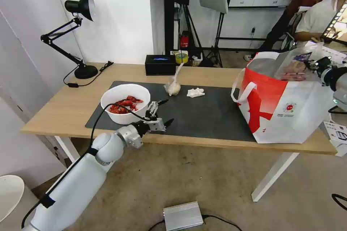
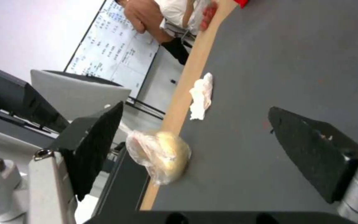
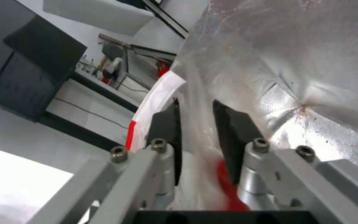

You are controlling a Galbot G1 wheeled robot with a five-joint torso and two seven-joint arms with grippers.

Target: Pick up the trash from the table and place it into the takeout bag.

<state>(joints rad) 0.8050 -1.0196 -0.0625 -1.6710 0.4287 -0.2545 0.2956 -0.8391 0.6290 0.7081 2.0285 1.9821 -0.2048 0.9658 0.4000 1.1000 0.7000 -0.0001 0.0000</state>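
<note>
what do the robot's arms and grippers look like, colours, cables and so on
The left arm is a glossy white shell with a rounded white elbow and a silver metal wrist; a black cable runs along it. The left gripper has a silver-grey body with hex screws and two black wedge-shaped fingers. The right gripper matches: grey metal links, bolts, flat black pads.

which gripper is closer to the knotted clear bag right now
Left. The left gripper hovers open over the mat beside the bowl, short of the knotted clear bag. The right gripper is far off, with clear plastic between its fingers over the takeout bag.
</note>
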